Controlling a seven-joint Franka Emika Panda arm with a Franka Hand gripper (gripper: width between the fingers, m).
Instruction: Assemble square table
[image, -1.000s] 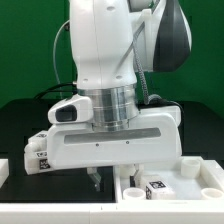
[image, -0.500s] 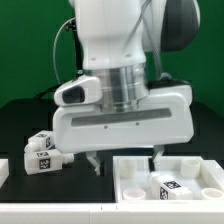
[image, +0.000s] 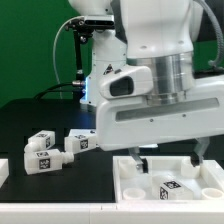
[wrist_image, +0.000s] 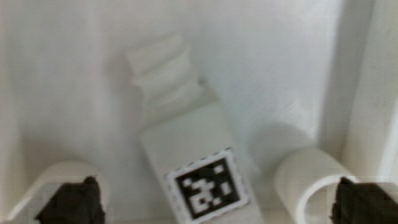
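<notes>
the claw (image: 168, 160) hangs wide open just above the slab (image: 126, 186), holding nothing. the slab sits at the exterior view's lower right on the dark surface (image: 55, 118). one leg (image: 165, 187) lies flat on it, on its side. in the wrist view that leg (wrist_image: 199, 140) lies between the open jaws, askew to them, with its tag nearest the claw (wrist_image: 217, 202) and its screw end (wrist_image: 169, 75) pointing away. neither finger touches it, as far as i can tell. three other legs (image: 42, 160) lie close together on the surface to the exterior view's left.

the main risk, as i judge it, is the skew. closing now would press the fingers on the leg at an angle, so it could twist, slide on the smooth slab (wrist_image: 71, 80) or pop out. a grip on the tag end alone would leave the screw end to droop, which would spoil any later fit into a corner hole. the leg is flat-sided and loose, so a nudge from a fingertip could shift it. coming down too low could jam the fingers on the slab or shove it out of place. the arm hides little of the slab in the exterior view, so the corners can be seen.
</notes>
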